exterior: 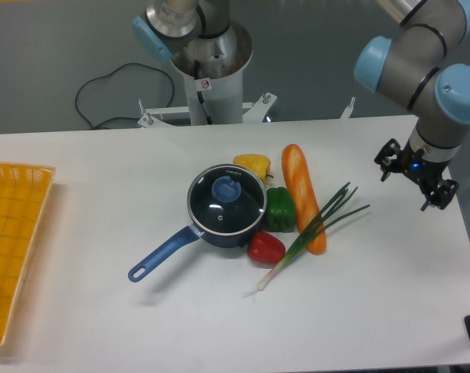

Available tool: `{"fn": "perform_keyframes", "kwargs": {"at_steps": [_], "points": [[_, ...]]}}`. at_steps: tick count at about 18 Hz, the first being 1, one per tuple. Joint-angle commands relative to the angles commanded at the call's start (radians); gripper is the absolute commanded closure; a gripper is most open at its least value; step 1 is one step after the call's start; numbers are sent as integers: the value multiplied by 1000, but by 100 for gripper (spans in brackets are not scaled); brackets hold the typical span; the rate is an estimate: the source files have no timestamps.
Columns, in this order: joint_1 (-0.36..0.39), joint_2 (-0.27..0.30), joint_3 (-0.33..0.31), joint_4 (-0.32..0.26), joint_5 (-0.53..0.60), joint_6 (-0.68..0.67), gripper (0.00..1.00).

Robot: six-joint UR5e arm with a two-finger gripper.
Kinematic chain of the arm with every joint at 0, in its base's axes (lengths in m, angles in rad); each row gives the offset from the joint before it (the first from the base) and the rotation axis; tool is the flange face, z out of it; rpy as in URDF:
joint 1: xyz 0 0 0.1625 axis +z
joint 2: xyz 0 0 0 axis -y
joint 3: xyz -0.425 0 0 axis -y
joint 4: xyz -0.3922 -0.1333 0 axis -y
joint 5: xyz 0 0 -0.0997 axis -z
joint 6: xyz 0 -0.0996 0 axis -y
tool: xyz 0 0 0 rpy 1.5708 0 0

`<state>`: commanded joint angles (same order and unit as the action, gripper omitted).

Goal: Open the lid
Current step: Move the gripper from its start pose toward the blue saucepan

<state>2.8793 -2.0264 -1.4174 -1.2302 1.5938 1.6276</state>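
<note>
The lid (243, 208) is a round glass disc with a thin metal rim and a light-blue knob (225, 189). It lies flat and closed on the dark blue saucepan (221, 237) near the table's middle. The pan's long blue handle (161, 256) points toward the front left. My gripper (412, 183) hangs far to the right, near the table's right edge and well apart from the lid. Its black fingers (388, 162) are spread, open, with nothing between them.
Around the pan's right side lie a yellow pepper (252, 165), a green pepper (280, 210), a red pepper (266, 248), an orange baguette-like loaf (303, 194) and a spring onion (312, 229). A yellow basket (13, 233) sits at the left edge. The arm's base (207, 70) stands behind.
</note>
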Motion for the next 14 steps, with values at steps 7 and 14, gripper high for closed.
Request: {"fn": "perform_keyframes", "kwargs": {"at_steps": [7, 14], "points": [[-15, 20, -11, 21, -8, -5, 0], [-81, 98, -116, 67, -6, -159, 0]]}}
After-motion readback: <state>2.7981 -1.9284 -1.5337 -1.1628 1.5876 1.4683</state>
